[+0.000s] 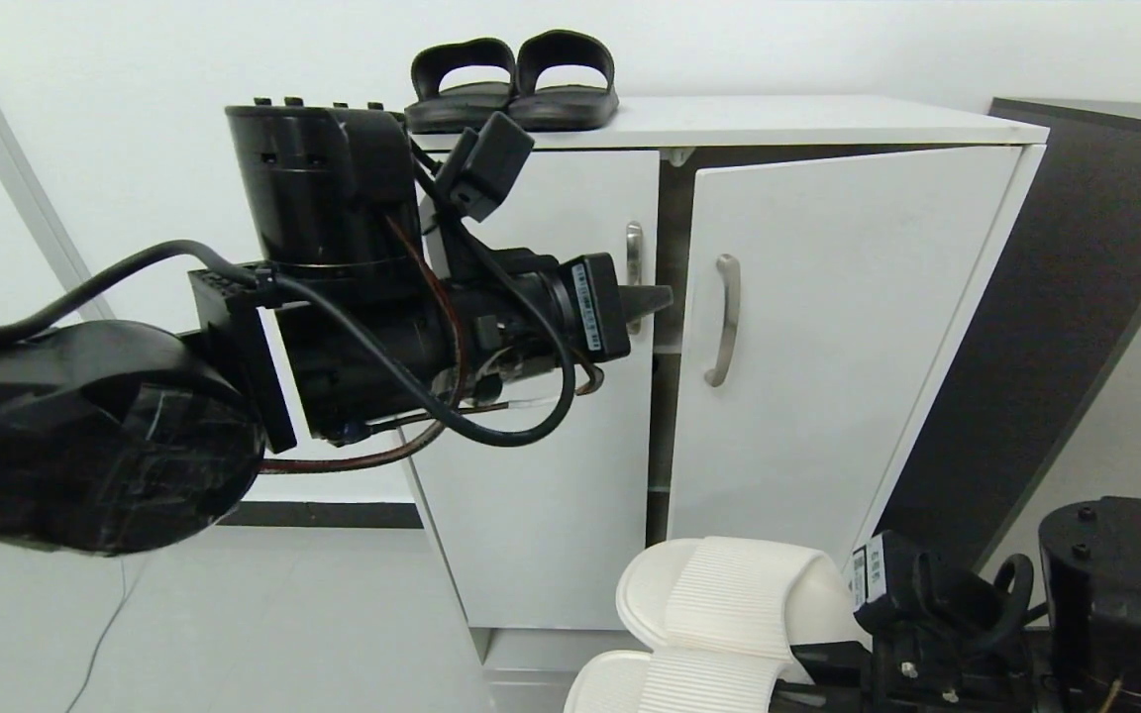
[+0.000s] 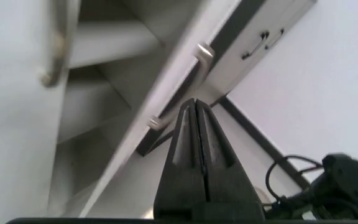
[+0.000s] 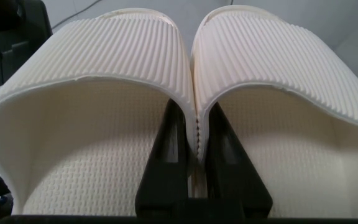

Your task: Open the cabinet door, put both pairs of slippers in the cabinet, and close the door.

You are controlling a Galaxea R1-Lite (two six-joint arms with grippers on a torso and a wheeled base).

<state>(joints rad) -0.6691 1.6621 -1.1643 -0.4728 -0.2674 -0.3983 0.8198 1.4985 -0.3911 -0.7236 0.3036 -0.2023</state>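
A white two-door cabinet (image 1: 828, 327) stands ahead; its right door (image 1: 828, 396) is ajar, leaving a dark gap beside the left door (image 1: 551, 495). A pair of black slippers (image 1: 511, 84) rests on the cabinet top. My left gripper (image 1: 658, 297) is shut and empty, its tips level with the left door's handle (image 1: 634, 259), by the gap. In the left wrist view the shut gripper (image 2: 196, 107) points at the right door's handle (image 2: 178, 87). My right gripper (image 3: 196, 124) is shut on the inner edges of the pair of white slippers (image 3: 104, 74), held low in front of the cabinet (image 1: 719, 614).
A dark-sided cabinet stands right of the white cabinet. Pale floor (image 1: 283, 624) lies open to the left. Shelves (image 2: 104, 43) show inside the cabinet through the gap.
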